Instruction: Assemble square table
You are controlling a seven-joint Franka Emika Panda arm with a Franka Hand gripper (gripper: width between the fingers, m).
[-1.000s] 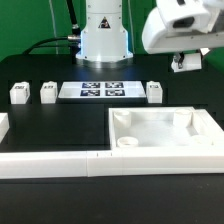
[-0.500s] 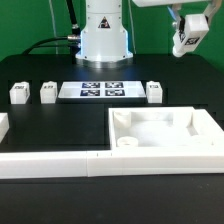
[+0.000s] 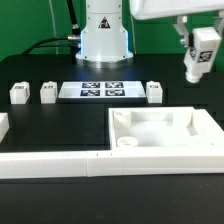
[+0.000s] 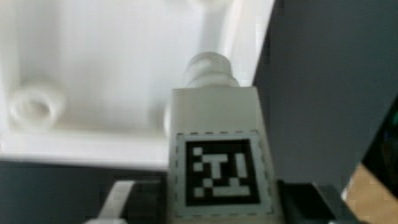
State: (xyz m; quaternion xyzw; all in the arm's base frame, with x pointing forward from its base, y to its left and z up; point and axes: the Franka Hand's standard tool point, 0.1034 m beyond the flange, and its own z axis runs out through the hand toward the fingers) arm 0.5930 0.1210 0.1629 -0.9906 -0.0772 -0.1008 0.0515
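The square table's white top (image 3: 165, 132) lies rim up at the exterior view's right, and round sockets (image 3: 128, 143) show in its corners. My gripper (image 3: 195, 38) hangs above its far right corner, shut on a white leg (image 3: 201, 55) that is tilted and carries a black-and-white tag. In the wrist view the held leg (image 4: 217, 140) sits between my dark fingers (image 4: 313, 203), its screw tip pointing toward the top (image 4: 107, 60) below. Three more legs (image 3: 18, 93) (image 3: 48, 92) (image 3: 154, 92) stand in a row on the black table.
The marker board (image 3: 100, 90) lies between the loose legs, in front of the robot base (image 3: 105, 35). A long white rail (image 3: 50, 163) runs along the front and wraps around the table top. A short white piece (image 3: 3, 127) sits at the left edge.
The gripper carried the leg up and then toward the exterior view's right, and turned it so it now hangs tilted with its tag facing out. The grip has not changed.
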